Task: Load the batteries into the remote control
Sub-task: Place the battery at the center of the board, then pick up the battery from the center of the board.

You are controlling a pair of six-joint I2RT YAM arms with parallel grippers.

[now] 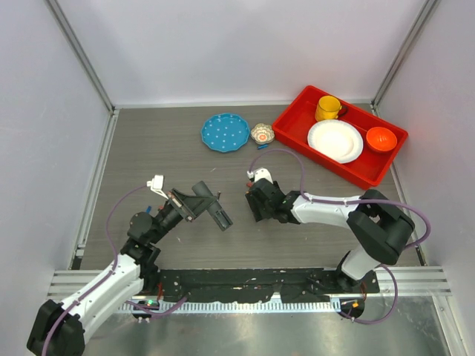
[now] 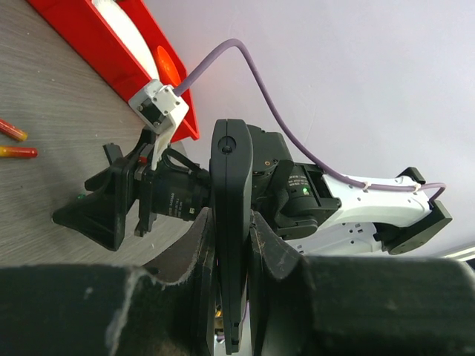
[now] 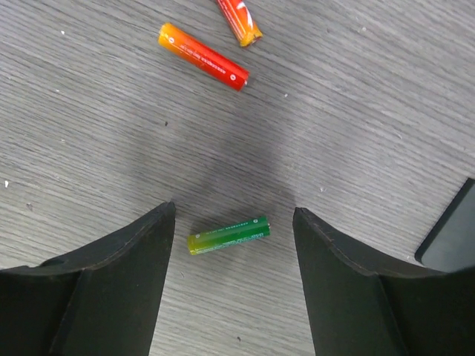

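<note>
Here the right hand (image 3: 234, 213) hovers with its fingers spread wide over the grey counter (image 3: 356, 96). One battery (image 3: 228, 234) lies on the counter directly below the gap, about mid-counter. Its long axis runs almost from finger to finger, slightly tilted, so a straight pinch would likely catch it end to end; a wrist turn seems needed. The cell is green, fading to yellow at one end. To the left, the left hand (image 2: 230, 256) pinches the remote control (image 2: 231, 170), a slim black bar held off the counter. The right arm is clearly the nearer one.
</note>
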